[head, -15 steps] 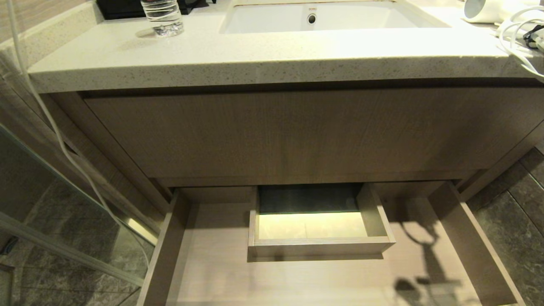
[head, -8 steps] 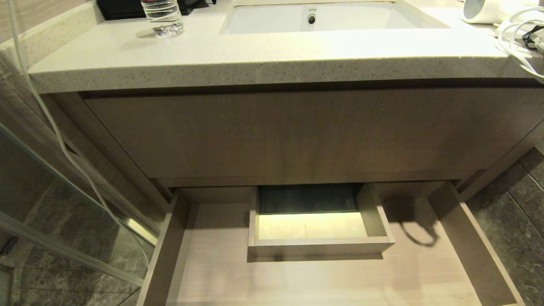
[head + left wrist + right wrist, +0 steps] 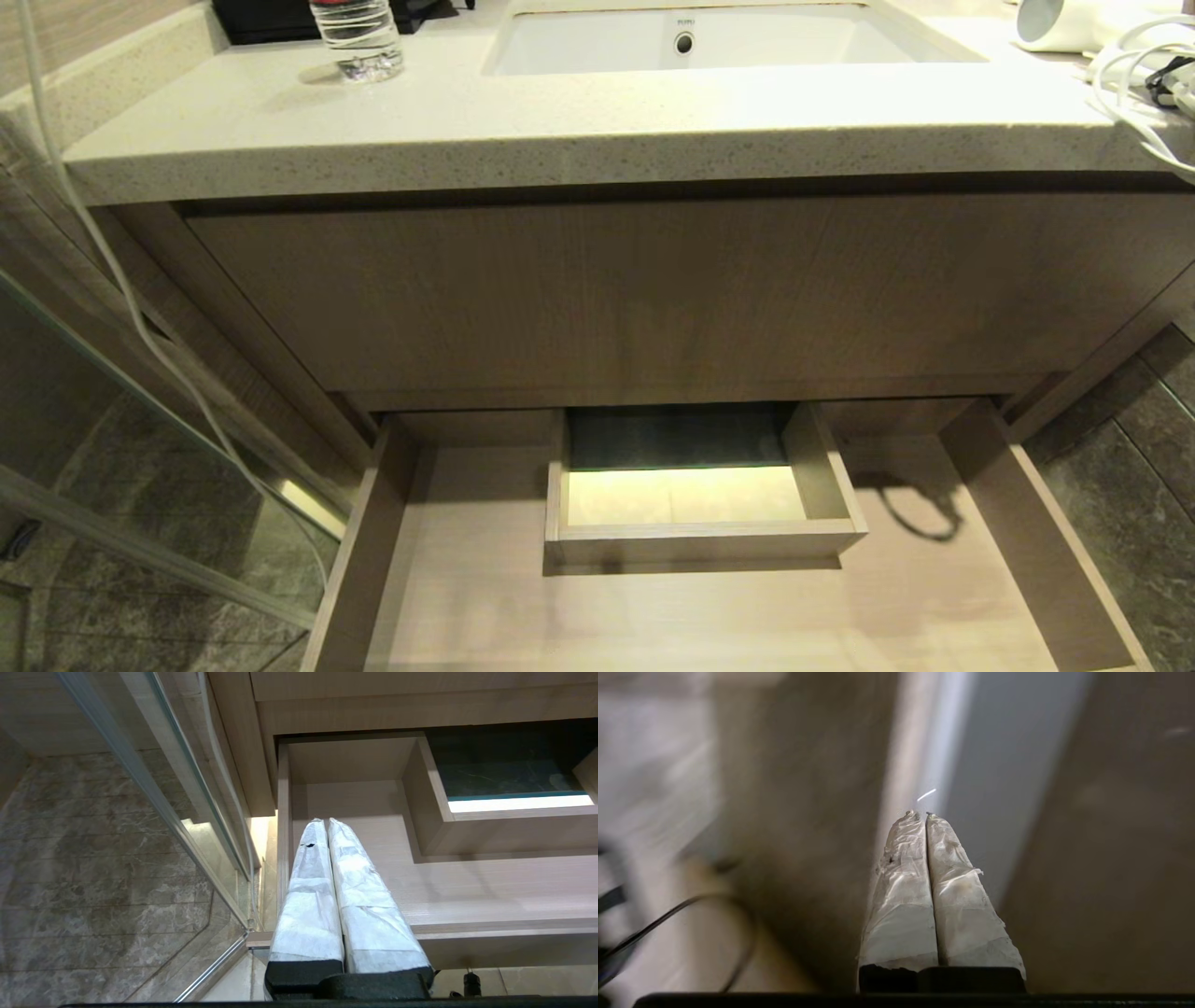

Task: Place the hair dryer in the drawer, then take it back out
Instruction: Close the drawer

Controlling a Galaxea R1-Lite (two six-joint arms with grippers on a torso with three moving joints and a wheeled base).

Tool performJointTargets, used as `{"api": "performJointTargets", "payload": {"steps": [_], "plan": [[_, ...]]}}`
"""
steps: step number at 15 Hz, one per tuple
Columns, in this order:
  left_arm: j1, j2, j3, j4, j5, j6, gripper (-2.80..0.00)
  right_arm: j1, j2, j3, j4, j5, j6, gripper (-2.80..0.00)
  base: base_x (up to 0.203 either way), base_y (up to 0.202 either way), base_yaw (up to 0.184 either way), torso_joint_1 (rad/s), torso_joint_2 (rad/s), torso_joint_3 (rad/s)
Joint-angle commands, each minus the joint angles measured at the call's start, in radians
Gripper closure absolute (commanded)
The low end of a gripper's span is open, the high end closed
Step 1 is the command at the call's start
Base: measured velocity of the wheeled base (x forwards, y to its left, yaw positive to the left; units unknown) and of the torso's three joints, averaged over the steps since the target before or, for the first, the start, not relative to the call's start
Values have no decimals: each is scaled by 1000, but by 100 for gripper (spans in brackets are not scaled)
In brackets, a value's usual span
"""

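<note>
Head view shows the white hair dryer with its short cylindrical barrel (image 3: 1060, 23) lying at the far right corner of the pale speckled stone tabletop (image 3: 560, 121), just beside the white rectangular sink basin (image 3: 728, 42). Only its barrel end is in frame, the round mouth turned toward the sink, so its long axis seems to run roughly along the tabletop's length; the handle is cut off by the frame edge and I cannot tell which way it points. Its white coiled cord with a black strap (image 3: 1134, 79) is heaped just in front, near the tabletop edge.

Below, the wide shallow drawer of light wood-grain (image 3: 467, 579) stands pulled out, with a smaller open wooden box compartment (image 3: 700, 537) at its back centre. A clear plastic water bottle (image 3: 359, 37) stands well apart at the far left.

Judging by this, the drawer is ready and the dryer already back on the tabletop: the step in hand is moving the right gripper away from it.

The right gripper (image 3: 924, 814) has its tape-wrapped fingers pressed together, holding nothing, amid blurred surfaces. The left gripper (image 3: 325, 820) hangs over the drawer's left part, fingers likewise together and empty.

Next, the right fingers need to stay shut and go on drawing away, leaving the dryer on the tabletop, without snagging the cord.
</note>
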Motion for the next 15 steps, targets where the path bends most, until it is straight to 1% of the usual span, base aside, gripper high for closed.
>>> {"api": "performJointTargets", "payload": {"steps": [1, 3, 5, 6, 8, 10, 11, 12, 13, 15], "plan": [[0, 0, 0, 0, 1, 0, 0, 4, 183, 0, 116, 18, 164, 0, 0, 0, 0, 0, 0, 0], [0, 0, 0, 0, 1, 0, 0, 8, 307, -4, 124, 49, 243, 0, 0, 0, 0, 0, 0, 0], [0, 0, 0, 0, 1, 0, 0, 11, 431, -7, 104, 93, 324, 0, 0, 0, 0, 0, 0, 0], [0, 0, 0, 0, 1, 0, 0, 12, 489, -7, 91, 111, 349, 0, 0, 0, 0, 0, 0, 0], [0, 0, 0, 0, 1, 0, 0, 17, 588, -6, 31, 145, 370, 0, 0, 0, 0, 0, 0, 0], [0, 0, 0, 0, 1, 0, 0, 18, 685, 8, -61, 194, 362, 0, 0, 0, 0, 0, 0, 0], [0, 0, 0, 0, 1, 0, 0, 17, 723, 22, -81, 200, 334, 0, 0, 0, 0, 0, 0, 0], [0, 0, 0, 0, 1, 0, 0, 12, 761, 40, -88, 200, 289, 0, 0, 0, 0, 0, 0, 0], [0, 0, 0, 0, 1, 0, 0, 4, 789, 70, -93, 179, 262, 0, 0, 0, 0, 0, 0, 0], [0, 0, 0, 0, 1, 0, 0, -4, 841, 112, -134, 155, 254, 0, 0, 0, 0, 0, 0, 0]]}}
